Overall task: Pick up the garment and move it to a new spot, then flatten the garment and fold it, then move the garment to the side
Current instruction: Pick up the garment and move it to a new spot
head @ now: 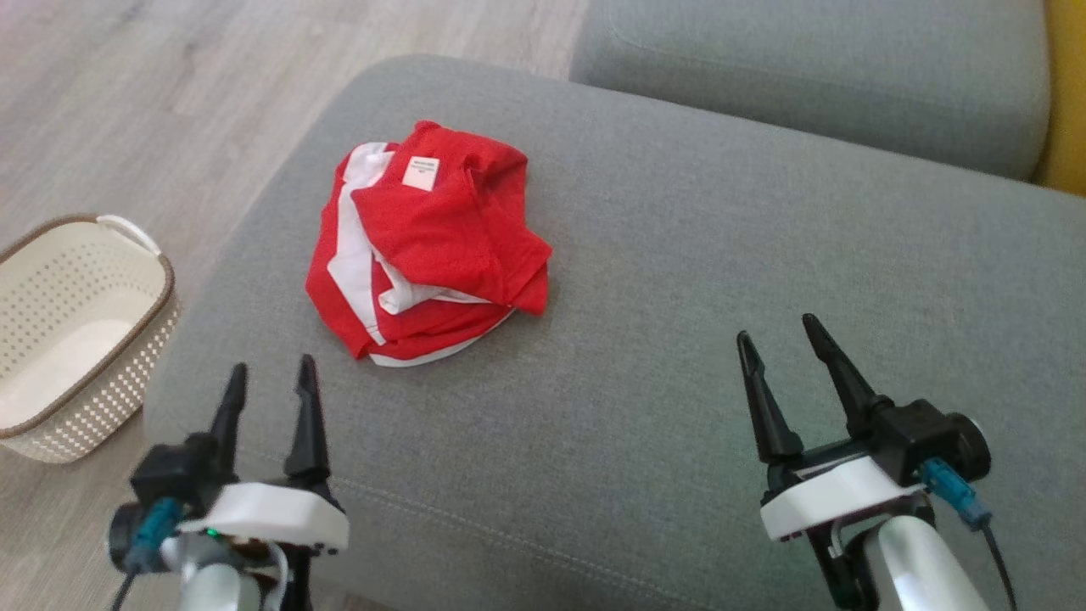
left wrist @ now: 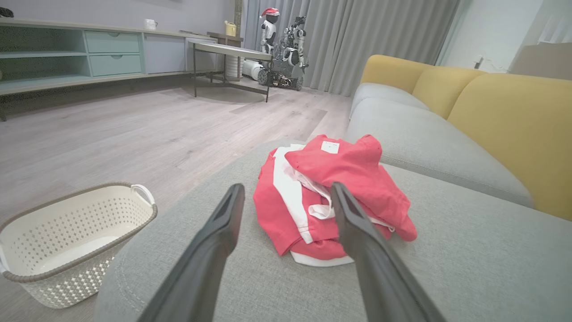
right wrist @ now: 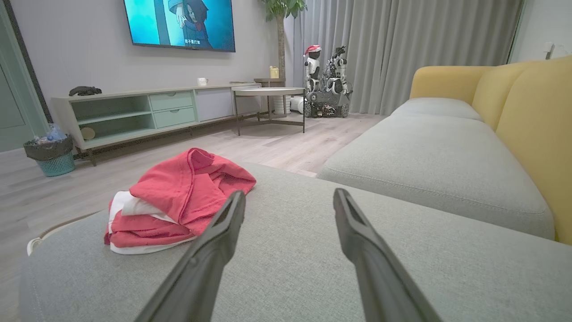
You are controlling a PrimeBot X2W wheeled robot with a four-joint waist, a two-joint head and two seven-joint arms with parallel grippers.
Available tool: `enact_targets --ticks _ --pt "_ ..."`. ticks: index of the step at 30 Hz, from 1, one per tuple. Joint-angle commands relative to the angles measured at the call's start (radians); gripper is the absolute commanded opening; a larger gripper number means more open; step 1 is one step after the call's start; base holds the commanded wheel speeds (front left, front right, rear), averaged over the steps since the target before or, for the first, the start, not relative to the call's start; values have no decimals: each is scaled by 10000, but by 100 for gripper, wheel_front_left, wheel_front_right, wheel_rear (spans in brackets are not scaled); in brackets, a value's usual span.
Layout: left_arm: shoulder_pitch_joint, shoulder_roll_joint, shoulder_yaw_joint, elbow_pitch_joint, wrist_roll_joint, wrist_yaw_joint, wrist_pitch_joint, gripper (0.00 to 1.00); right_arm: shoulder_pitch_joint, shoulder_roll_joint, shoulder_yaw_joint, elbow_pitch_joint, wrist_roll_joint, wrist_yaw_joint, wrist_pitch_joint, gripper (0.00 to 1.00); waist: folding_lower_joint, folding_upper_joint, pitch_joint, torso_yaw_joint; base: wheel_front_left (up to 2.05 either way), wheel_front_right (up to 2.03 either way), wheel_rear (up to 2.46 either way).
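Observation:
A red and white garment (head: 428,242) lies in a crumpled heap on the grey sofa cushion (head: 679,255), a small white label facing up. The same garment (left wrist: 328,201) sits just beyond my left fingers in the left wrist view, and to the left of my right fingers as the red heap (right wrist: 178,201) in the right wrist view. My left gripper (head: 271,378) hovers open near the cushion's front left edge, short of the garment, nothing between its fingers. My right gripper (head: 776,335) stands open over bare cushion at the right, well clear of the garment.
A cream perforated basket (head: 76,331) stands on the wooden floor left of the sofa. A second grey cushion (head: 814,68) and yellow backrests (left wrist: 505,129) lie beyond. Across the room are a low cabinet (right wrist: 134,112), a small table (right wrist: 268,94) and a waste bin (right wrist: 49,154).

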Motion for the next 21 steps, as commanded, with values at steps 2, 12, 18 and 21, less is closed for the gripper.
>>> enact_targets --ticks 2,12,18,21 --pt "-709 79 547 -337 49 -117 -78 100 -436 -56 55 -451 -155 -7 61 100 0 0 262 -201 0 0 0" --pt "-2653 744 914 890 -297 -958 184 100 -897 -56 -558 -1397 -728 -7 485 100 0 0 1718 -819 0 0 0" --pt "-4833 1107 770 2214 -1247 -1460 1449 100 -1302 -56 -775 -2098 -1107 -7 774 100 0 0 2734 -1178 0 0 0" --pt "-5755 1517 528 2920 -1299 -1549 1908 100 -1492 -56 -746 -2319 -1170 -7 820 100 0 0 3118 -1400 0 0 0"
